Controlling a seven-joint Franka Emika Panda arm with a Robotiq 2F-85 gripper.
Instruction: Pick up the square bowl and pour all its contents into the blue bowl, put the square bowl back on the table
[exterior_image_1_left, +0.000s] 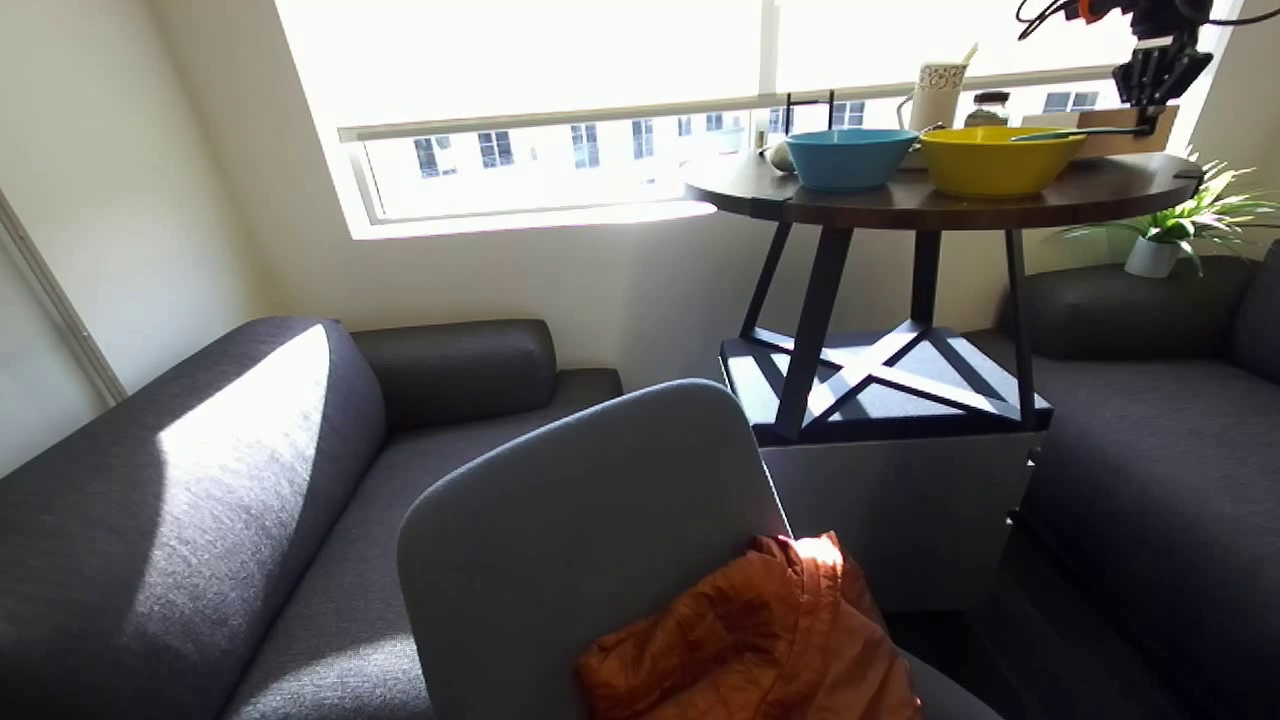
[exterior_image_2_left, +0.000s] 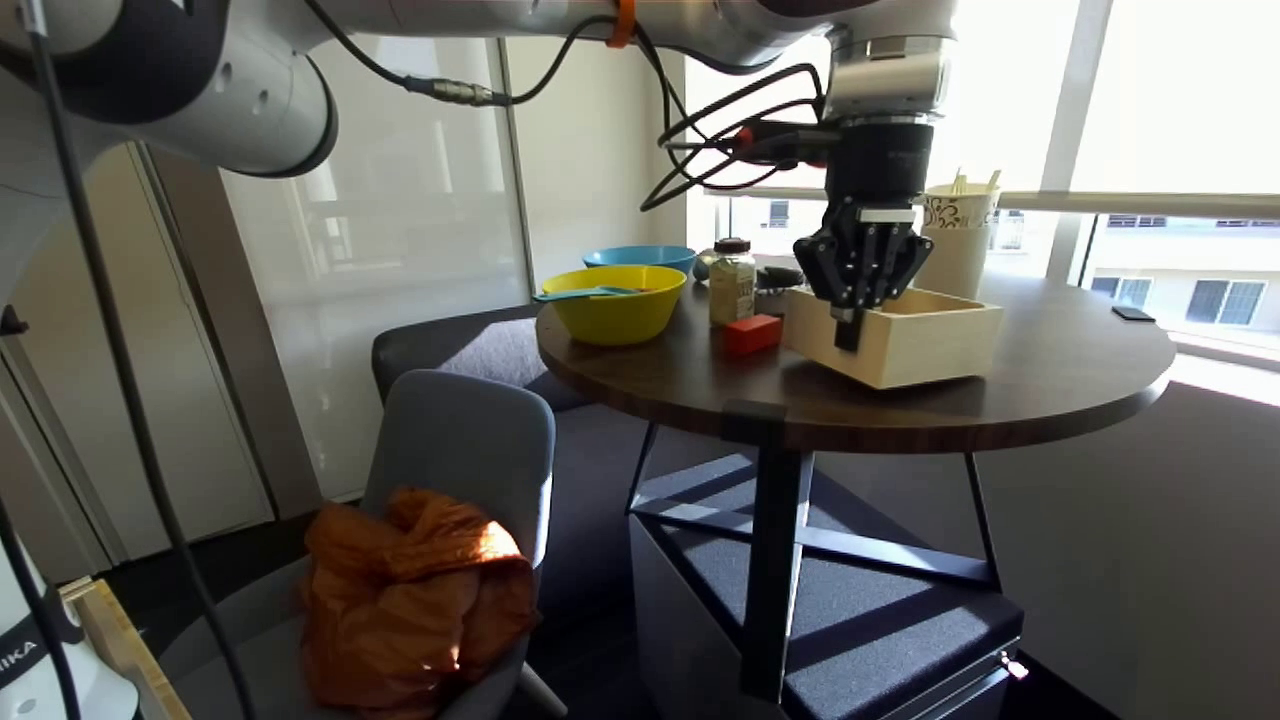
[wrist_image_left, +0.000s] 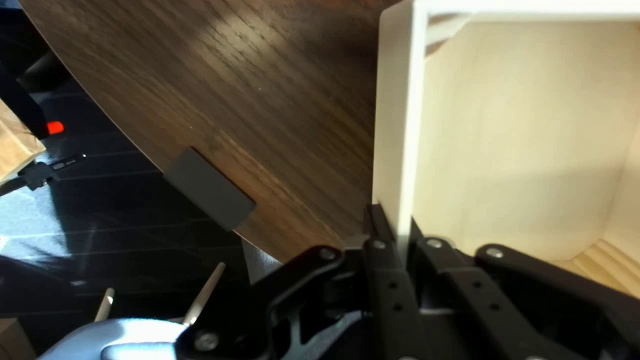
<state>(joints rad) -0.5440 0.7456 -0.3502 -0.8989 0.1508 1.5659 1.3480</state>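
Observation:
The square bowl is a light tan wooden box with straight sides (exterior_image_2_left: 940, 350), at table level; it also shows in the wrist view (wrist_image_left: 520, 125) and in an exterior view (exterior_image_1_left: 1110, 135). My gripper (wrist_image_left: 395, 215) is shut on one side wall, one finger outside and one inside; it points down in an exterior view (exterior_image_2_left: 850, 315). The visible inside of the box shows bare wood, with striped wood in one corner; the rest is cut off. The blue bowl (exterior_image_1_left: 850, 162) stands upright across the table (exterior_image_2_left: 1080, 340), partly behind the yellow bowl in an exterior view (exterior_image_2_left: 640, 257).
The yellow bowl (exterior_image_2_left: 615, 310) holds a teal utensil (exterior_image_2_left: 590, 293). A glass jar (exterior_image_2_left: 733, 285) and a red block (exterior_image_2_left: 752, 334) stand between the bowls and the box. A tall patterned cup (exterior_image_2_left: 957, 235) is behind the box. A chair with an orange jacket (exterior_image_2_left: 420, 590) stands nearby.

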